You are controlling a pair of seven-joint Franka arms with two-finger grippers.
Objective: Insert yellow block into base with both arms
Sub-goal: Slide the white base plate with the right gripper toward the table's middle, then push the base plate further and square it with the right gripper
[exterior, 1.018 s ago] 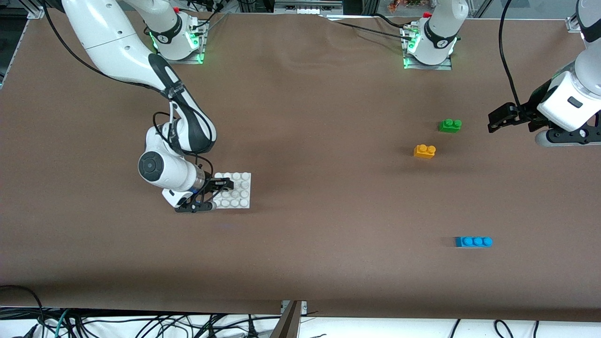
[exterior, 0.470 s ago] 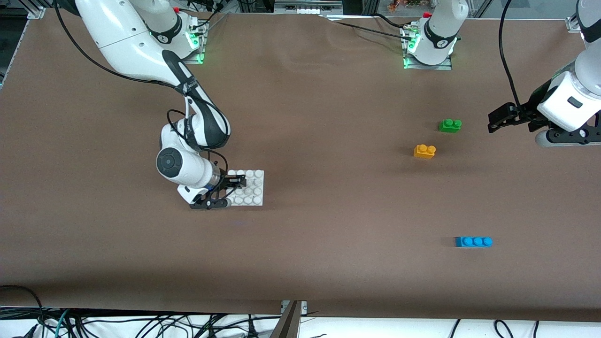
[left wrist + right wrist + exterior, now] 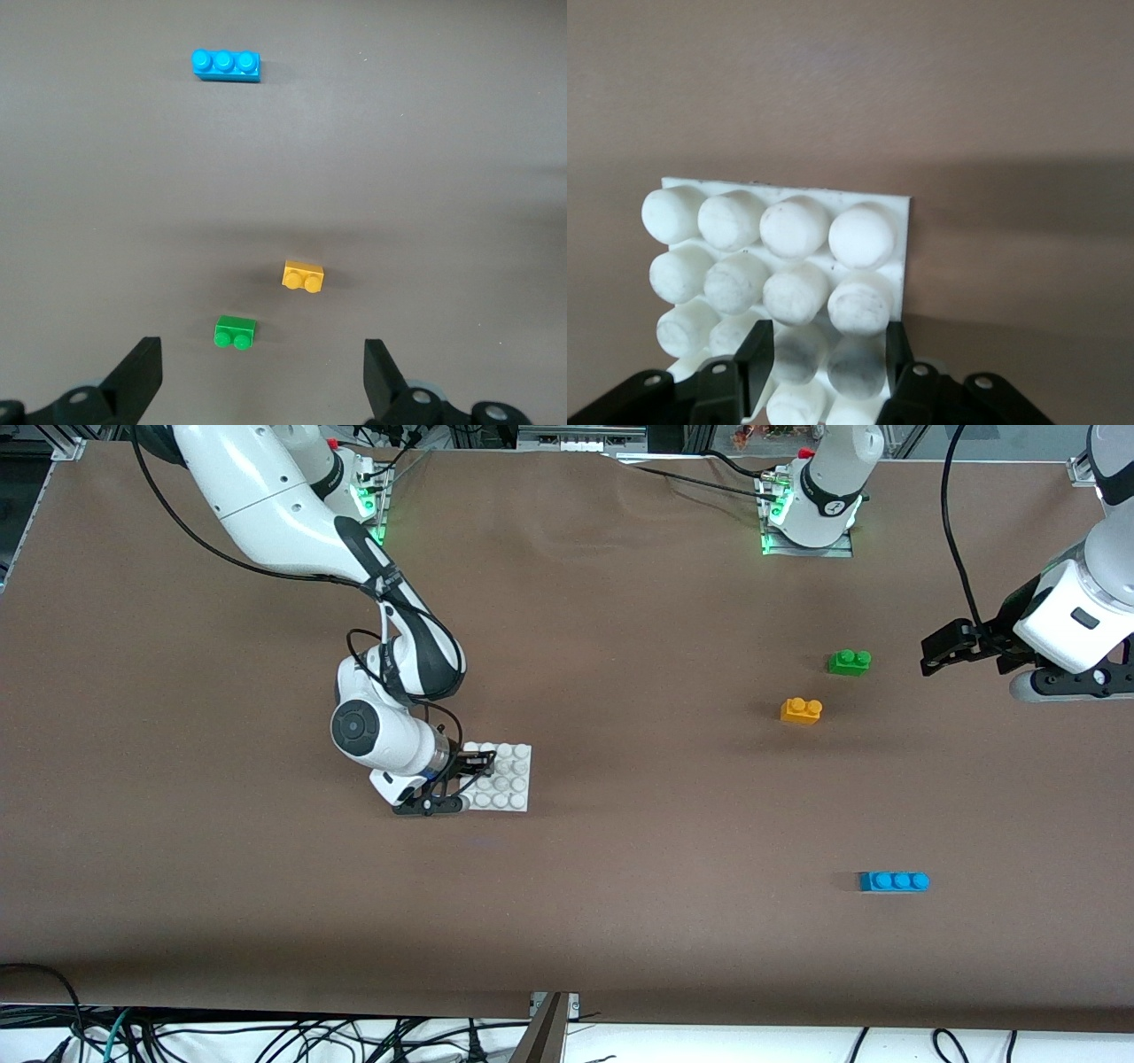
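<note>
The white studded base (image 3: 512, 778) (image 3: 780, 239) is toward the right arm's end of the table. My right gripper (image 3: 474, 766) (image 3: 828, 343) is shut on it, with two studs of its edge row between the fingers (image 3: 757, 350). I cannot tell whether the base touches the table. The yellow block (image 3: 801, 710) (image 3: 303, 276) lies alone on the table toward the left arm's end. My left gripper (image 3: 930, 654) (image 3: 261, 351) hangs open and empty above the table, apart from the block.
A green two-stud brick (image 3: 849, 662) (image 3: 236, 332) lies beside the yellow block, farther from the front camera. A blue three-stud brick (image 3: 893, 881) (image 3: 227, 64) lies nearer that camera. Brown table (image 3: 620, 824) between base and bricks.
My right gripper has carried the base toward the left arm's end of the table. The left arm and the three bricks have not moved.
</note>
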